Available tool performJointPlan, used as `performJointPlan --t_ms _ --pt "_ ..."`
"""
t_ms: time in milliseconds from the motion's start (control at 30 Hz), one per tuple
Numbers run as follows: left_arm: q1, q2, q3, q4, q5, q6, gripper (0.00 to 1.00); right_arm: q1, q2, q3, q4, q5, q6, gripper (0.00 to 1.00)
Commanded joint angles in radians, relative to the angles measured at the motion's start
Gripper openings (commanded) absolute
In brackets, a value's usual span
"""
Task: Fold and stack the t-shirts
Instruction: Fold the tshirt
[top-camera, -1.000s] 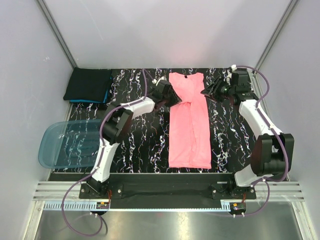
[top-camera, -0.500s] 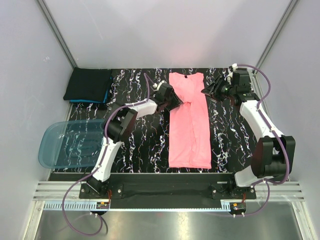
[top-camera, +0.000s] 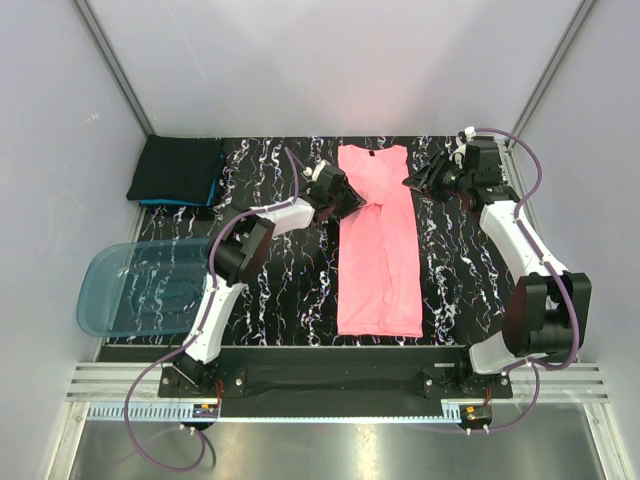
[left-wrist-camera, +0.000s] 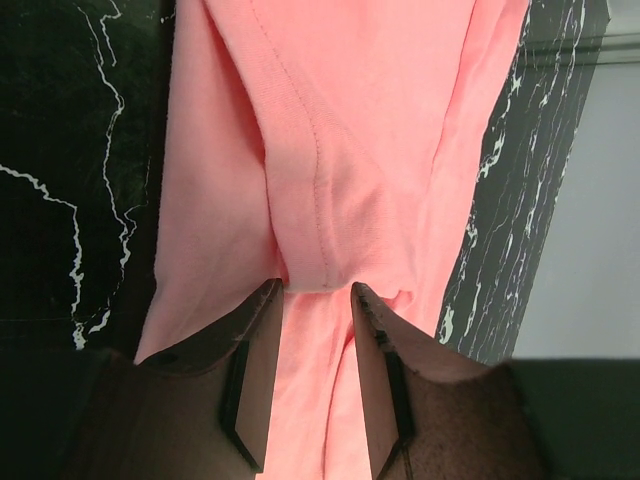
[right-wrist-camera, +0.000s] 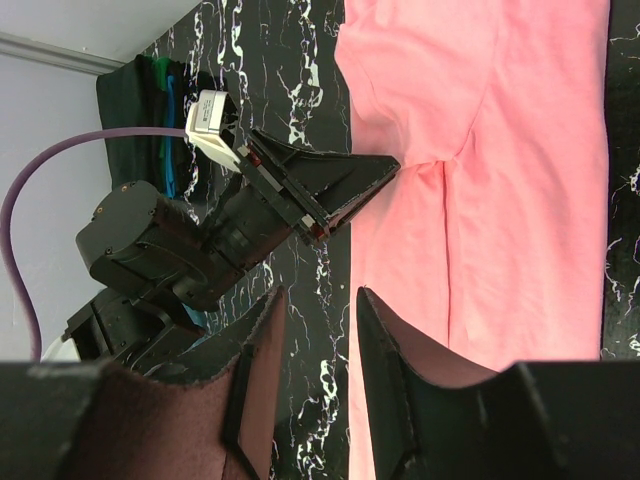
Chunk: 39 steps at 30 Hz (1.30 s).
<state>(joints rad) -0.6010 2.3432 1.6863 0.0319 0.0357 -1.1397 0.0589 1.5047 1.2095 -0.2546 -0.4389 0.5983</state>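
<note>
A salmon-pink t-shirt (top-camera: 380, 260) lies on the table folded into a long strip, its dark neck label (top-camera: 369, 148) at the far end. My left gripper (top-camera: 352, 203) hovers over the strip's left edge, near a folded-in sleeve. In the left wrist view this gripper (left-wrist-camera: 315, 288) is open, with pink cloth (left-wrist-camera: 340, 130) showing under the gap and the sleeve hem just ahead of the tips. My right gripper (top-camera: 412, 182) is open beside the shirt's upper right edge. In the right wrist view it (right-wrist-camera: 320, 292) is above the shirt's edge. Folded black and teal t-shirts (top-camera: 178, 170) sit at the back left.
A translucent blue plastic tub (top-camera: 140, 285) lies at the left side, overhanging the table's edge. The black marbled table (top-camera: 280, 290) is enclosed by white walls on three sides. The left arm's gripper head (right-wrist-camera: 300, 195) shows in the right wrist view.
My left gripper has shifted a little lower, at the pink shirt's left edge, and its jaws stand slightly wider. The right arm has hardly moved.
</note>
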Motion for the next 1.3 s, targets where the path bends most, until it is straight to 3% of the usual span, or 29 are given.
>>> performJointPlan --t_ms 0,700,1100,1267 --pt "0.0 -0.002 0.035 0.033 -0.033 -0.026 0.38 -0.001 -0.038 0.007 0.04 -0.011 -0.022 0.42" --pt "0.0 0.027 0.062 0.019 -0.059 -0.058 0.31 -0.004 -0.058 0.016 0.026 0.0 -0.029 0.42" --pt "0.0 -0.054 0.056 -0.029 -0.108 -0.011 0.02 -0.007 -0.055 0.012 0.032 0.003 -0.029 0.42" --pt "0.001 -0.073 0.053 -0.064 -0.111 -0.006 0.0 -0.011 -0.054 0.007 0.037 0.005 -0.029 0.42"
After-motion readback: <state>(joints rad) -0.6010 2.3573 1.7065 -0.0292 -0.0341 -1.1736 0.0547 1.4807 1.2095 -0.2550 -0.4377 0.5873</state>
